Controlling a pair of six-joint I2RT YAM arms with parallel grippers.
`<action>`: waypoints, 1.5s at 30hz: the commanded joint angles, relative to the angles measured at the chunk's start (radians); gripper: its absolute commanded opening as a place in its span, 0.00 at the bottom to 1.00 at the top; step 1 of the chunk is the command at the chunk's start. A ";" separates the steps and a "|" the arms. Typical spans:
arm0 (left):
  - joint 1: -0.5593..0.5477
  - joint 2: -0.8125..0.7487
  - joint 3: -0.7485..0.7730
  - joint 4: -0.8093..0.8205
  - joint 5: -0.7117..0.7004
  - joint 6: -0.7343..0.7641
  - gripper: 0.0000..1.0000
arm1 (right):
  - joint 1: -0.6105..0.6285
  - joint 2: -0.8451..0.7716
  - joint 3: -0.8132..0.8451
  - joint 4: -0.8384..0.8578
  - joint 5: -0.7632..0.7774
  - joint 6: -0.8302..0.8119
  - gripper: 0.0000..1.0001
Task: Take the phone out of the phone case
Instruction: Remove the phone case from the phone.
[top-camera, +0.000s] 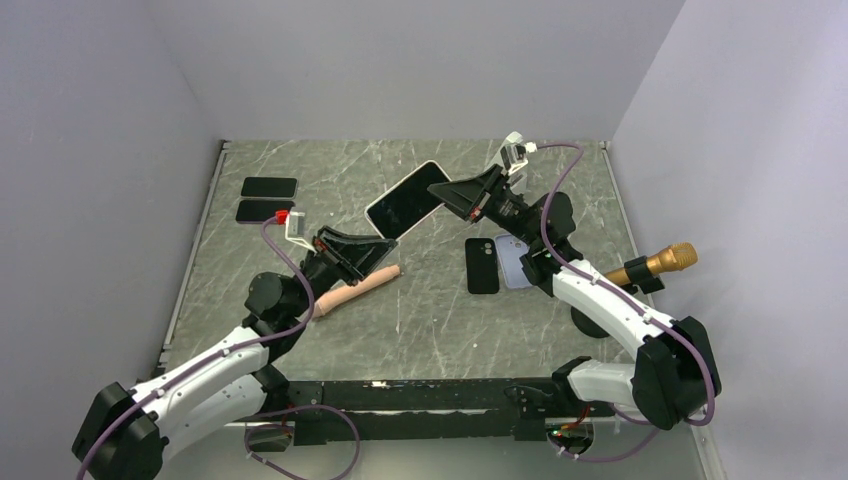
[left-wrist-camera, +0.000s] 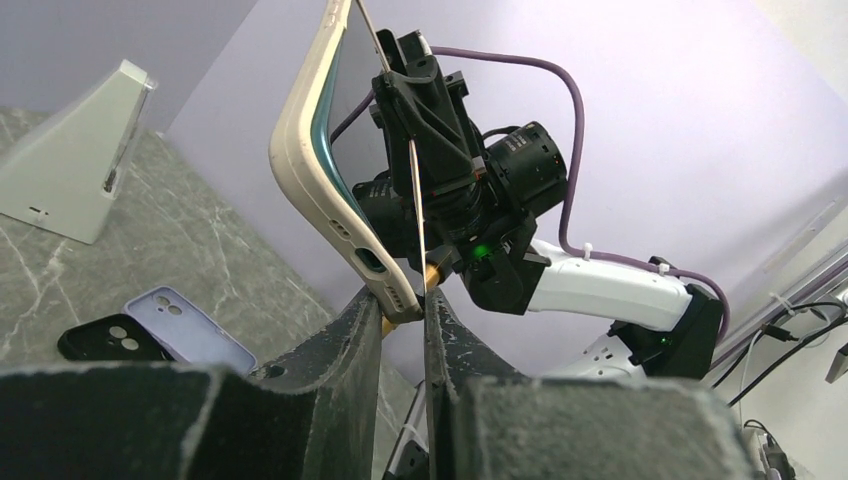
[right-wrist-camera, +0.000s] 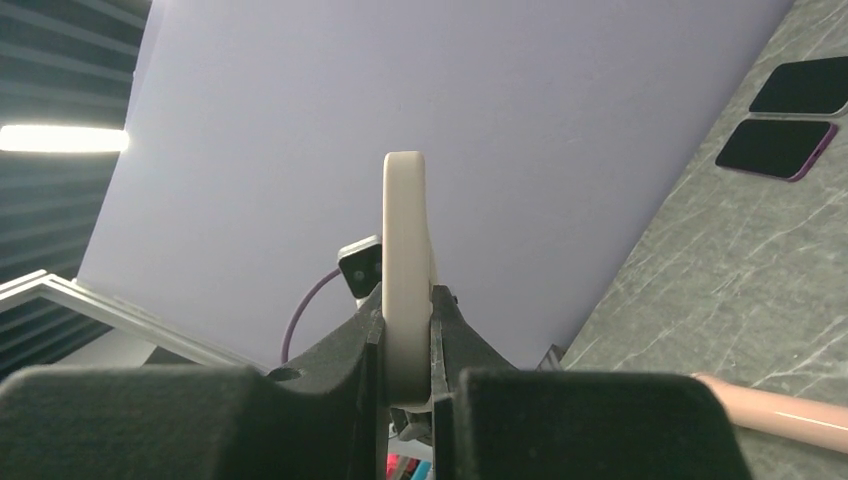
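Top external: hard to make out the fingertips of left gripper (top-camera: 377, 246) and right gripper (top-camera: 452, 196) against the dark phone (top-camera: 404, 203). Held raised over the middle of the table (top-camera: 420, 300), screen facing up, long axis slanting near-left to far-right. Cream rim of phone case (top-camera: 433, 168) around black glass.

Left wrist: top end cut off. Seen edge-on, bowed, teal lining inside, port end pinched in the left jaws.

Right wrist: only a cream edge visible, upright, clamped tight between the right fingers.

bright even light, pics sharp
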 joint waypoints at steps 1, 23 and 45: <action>0.016 0.024 0.046 0.044 0.027 0.082 0.00 | 0.007 -0.044 0.017 0.122 -0.048 0.111 0.00; 0.187 0.359 -0.006 0.476 0.271 0.101 0.00 | 0.011 -0.010 0.037 0.566 -0.104 0.687 0.00; 0.186 -0.192 0.417 -0.876 0.535 0.167 0.76 | -0.105 -0.028 0.119 -0.062 -0.233 0.053 0.00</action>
